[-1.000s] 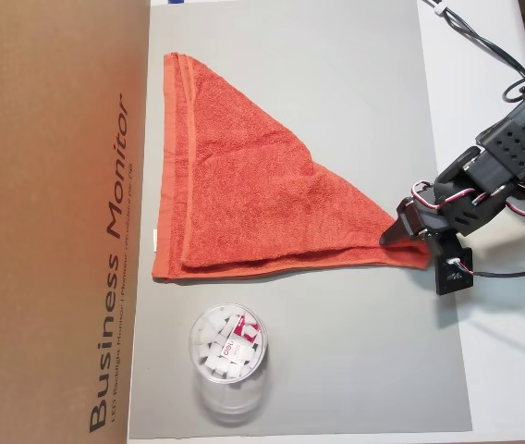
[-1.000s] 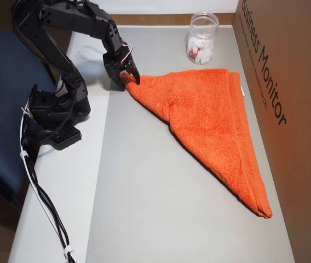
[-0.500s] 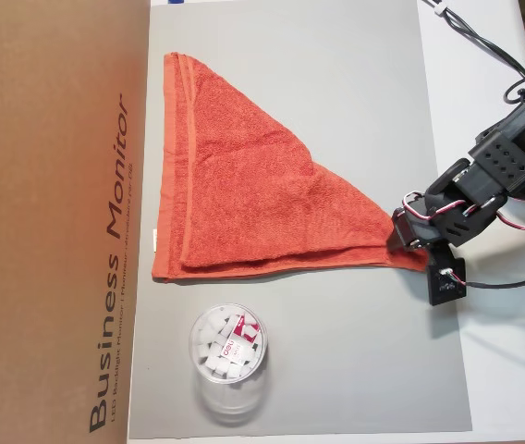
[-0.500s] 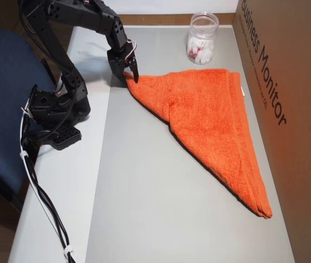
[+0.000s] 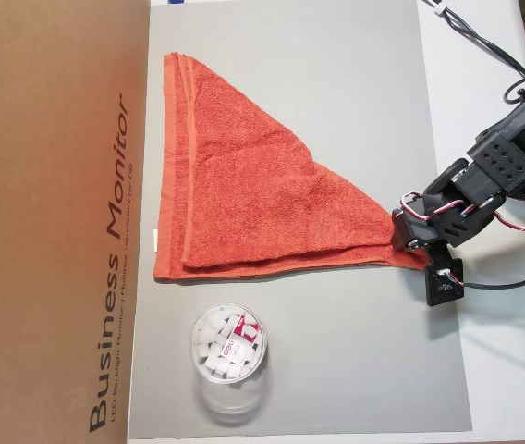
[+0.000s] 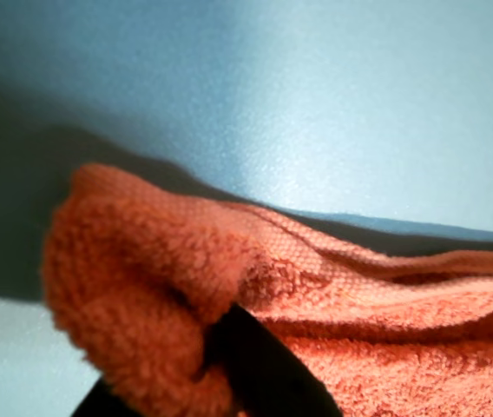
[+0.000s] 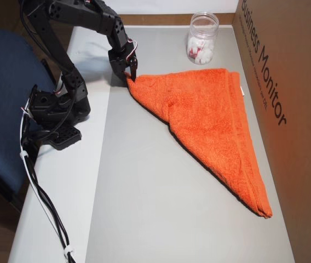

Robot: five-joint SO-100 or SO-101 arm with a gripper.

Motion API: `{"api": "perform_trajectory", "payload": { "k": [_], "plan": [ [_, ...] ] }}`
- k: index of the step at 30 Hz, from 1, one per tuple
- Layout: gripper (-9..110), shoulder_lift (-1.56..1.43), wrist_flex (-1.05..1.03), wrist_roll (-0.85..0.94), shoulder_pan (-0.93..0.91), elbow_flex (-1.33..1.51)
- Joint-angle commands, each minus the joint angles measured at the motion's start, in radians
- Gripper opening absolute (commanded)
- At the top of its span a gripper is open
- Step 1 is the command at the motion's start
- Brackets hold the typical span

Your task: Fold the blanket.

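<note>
The orange-red blanket [image 5: 253, 185] lies folded into a triangle on the grey mat [image 5: 355, 92]. It also shows in the other overhead view [image 7: 210, 115]. Its small white tag [image 5: 154, 242] sticks out at the hemmed edge near the box. My gripper [image 5: 401, 239] is at the triangle's pointed corner on the right and is shut on it. In the other overhead view the gripper [image 7: 129, 79] pinches that same corner at the left. In the wrist view a bunched piece of blanket [image 6: 142, 287] wraps around one black finger [image 6: 264, 373] just above the mat.
A clear cup [image 5: 228, 356] with white pieces inside stands on the mat beside the blanket's hemmed edge. A large cardboard box [image 5: 50, 222] borders the mat on that side. The arm's base [image 7: 57, 109] sits on the white table, with a blue chair [image 7: 2, 82] behind it.
</note>
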State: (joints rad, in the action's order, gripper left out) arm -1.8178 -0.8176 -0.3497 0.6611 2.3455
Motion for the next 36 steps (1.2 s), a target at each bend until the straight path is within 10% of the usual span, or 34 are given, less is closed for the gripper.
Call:
{"api": "perform_trajectory", "payload": {
  "k": [1, 36],
  "plan": [
    [0, -0.011, -0.011, -0.02, -0.003, -0.026],
    [0, -0.437, -0.179, -0.179, 0.074, -0.028]
  ]
}}
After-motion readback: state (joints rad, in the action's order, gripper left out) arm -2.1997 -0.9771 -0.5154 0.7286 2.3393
